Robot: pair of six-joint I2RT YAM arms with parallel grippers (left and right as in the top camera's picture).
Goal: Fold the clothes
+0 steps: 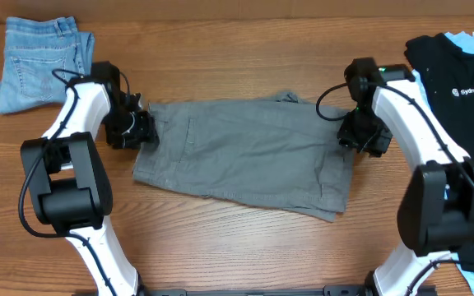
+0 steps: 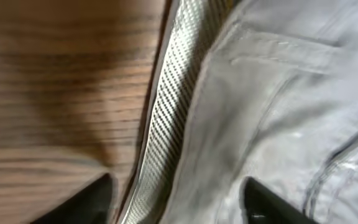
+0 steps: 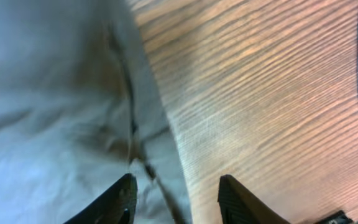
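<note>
Jaws parted, both pointing down, left close to, right hovering above grey shorts (image 1: 245, 152) ends.

Both my arms reach forward, elbows out, wrists turned inward. My left gripper (image 1: 132, 128) sits low, jaws parted; my right gripper (image 1: 360, 136) sits higher, jaws spread.

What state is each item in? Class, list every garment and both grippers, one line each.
Grey cotton cargo shorts: laid out flat, lightly wrinkled.
Blue denim jeans: folded, lying apart at the far left.
Black logo shirt: loose, not neatly folded, partly out of frame.
Left gripper: jaws open, straddling the shorts' edge.
Right gripper: jaws open, hovering above the shorts' opposite edge.
</note>
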